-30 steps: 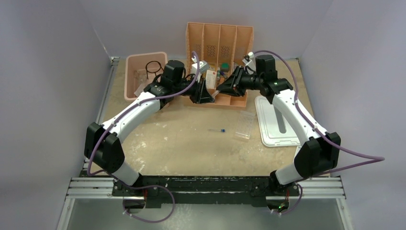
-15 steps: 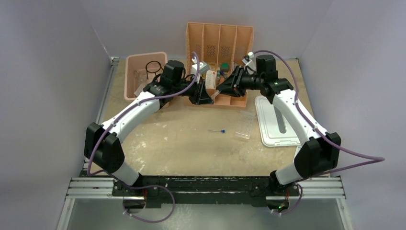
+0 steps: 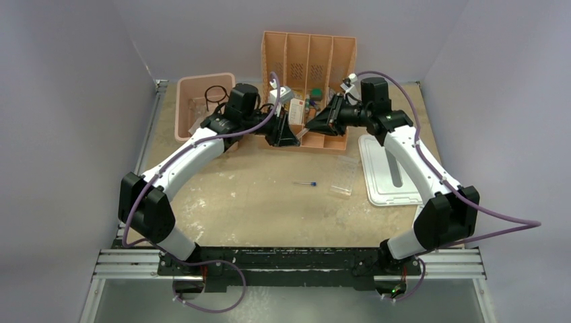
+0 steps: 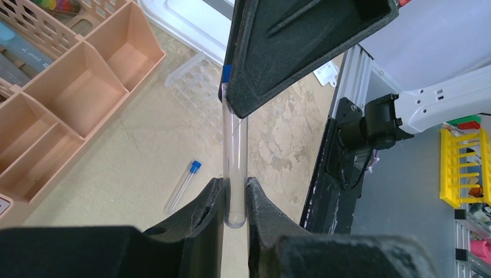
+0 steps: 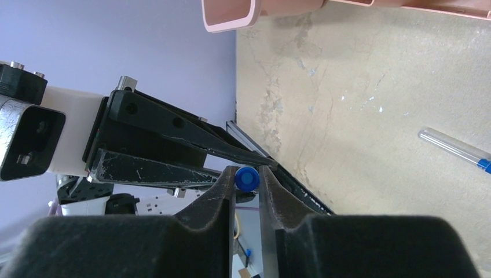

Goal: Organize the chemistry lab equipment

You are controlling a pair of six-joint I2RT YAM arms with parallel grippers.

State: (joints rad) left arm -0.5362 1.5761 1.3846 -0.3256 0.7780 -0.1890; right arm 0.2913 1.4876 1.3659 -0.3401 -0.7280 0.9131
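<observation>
Both arms are reaching over the far middle of the sandy tabletop (image 3: 256,202), just in front of the orange divided plastic organiser (image 3: 308,60).

- Left gripper (image 4: 234,194): fingers are pinching narrow on the rounded closed end of a thin clear tube with a blue cap (image 4: 234,145). The tube is running straight out from the fingers toward the other arm.
- Right gripper (image 5: 247,182): fingers are closing narrow on the blue cap of that same tube. In the right wrist view the cap is sitting squarely between the pads.
- The tube is hanging in the air between the two grippers, touching nothing else.
- A second blue-capped tube (image 3: 304,183) is lying flat on the bare table, apart from both grippers.
- The clear plastic tube rack (image 3: 343,176) is lying near that loose tube, just beside the white rectangular lid (image 3: 387,171) at the right.
- The pink plastic bin (image 3: 185,111) is sitting at the far left, with a black wire ring (image 3: 215,93) showing inside it.
</observation>
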